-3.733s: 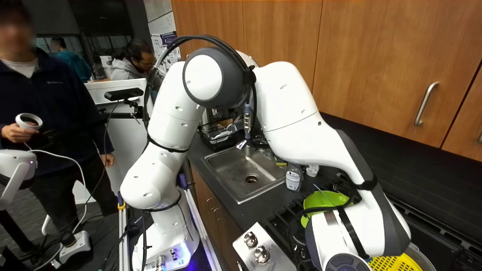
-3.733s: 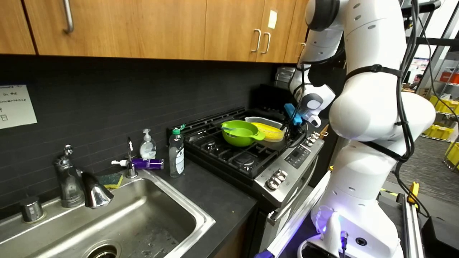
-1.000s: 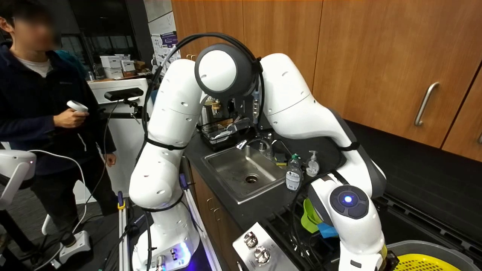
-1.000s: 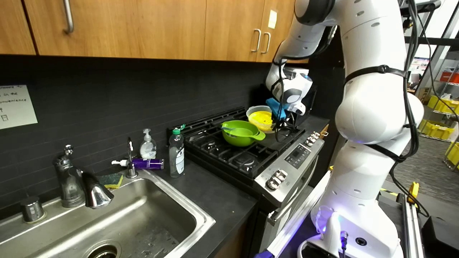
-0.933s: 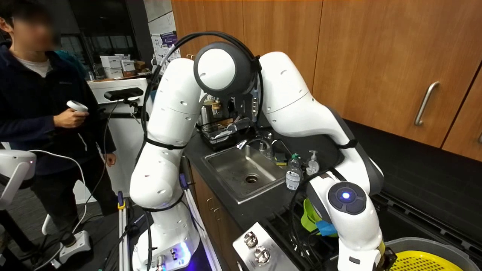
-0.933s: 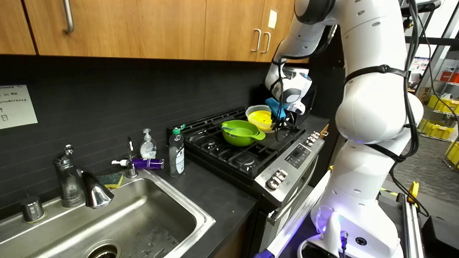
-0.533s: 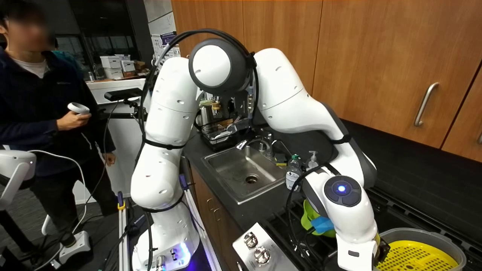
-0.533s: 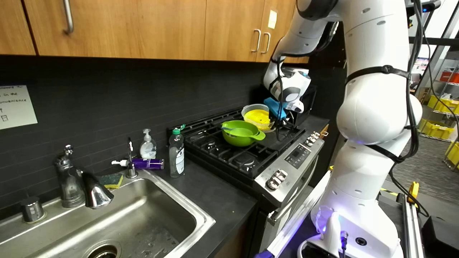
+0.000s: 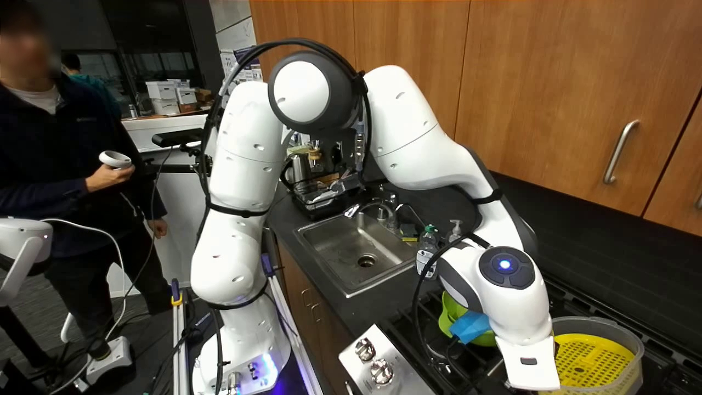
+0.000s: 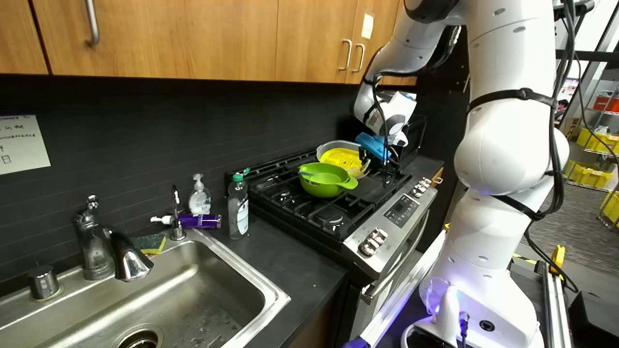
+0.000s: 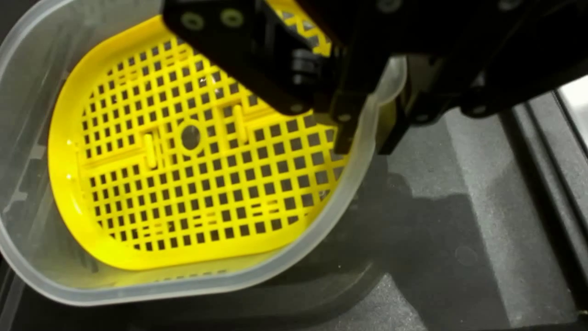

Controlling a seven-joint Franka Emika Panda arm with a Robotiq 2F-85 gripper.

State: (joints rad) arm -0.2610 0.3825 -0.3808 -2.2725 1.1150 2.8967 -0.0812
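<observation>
In the wrist view a translucent oval container [image 11: 151,294] holds a yellow perforated insert [image 11: 183,258]. My gripper [image 11: 366,148] straddles the container's right-hand rim, one finger inside and one outside, and is shut on it. A curved lug of the rim shows higher up between the fingers. Both exterior views have the container [image 9: 636,351] over the stove, beside a green bowl [image 10: 323,186] with a bluish utensil in it. From these frames I cannot tell whether the container's base touches the stove. The hand hides the fingers in an exterior view.
Black grates and front knobs [image 10: 372,241] belong to the stove [image 10: 333,217]. A dish soap bottle [image 10: 238,208], pump bottles and a sink [image 10: 271,290] lie beyond the green bowl. Wooden cabinets [image 10: 193,38] hang above. A cable [image 9: 419,307] loops from the arm.
Over the last second my gripper and the container have moved together toward the green bowl and the back of the stove. Compared with the oldest frames, the hand has also turned. The gripper has closed on the rim since then.
</observation>
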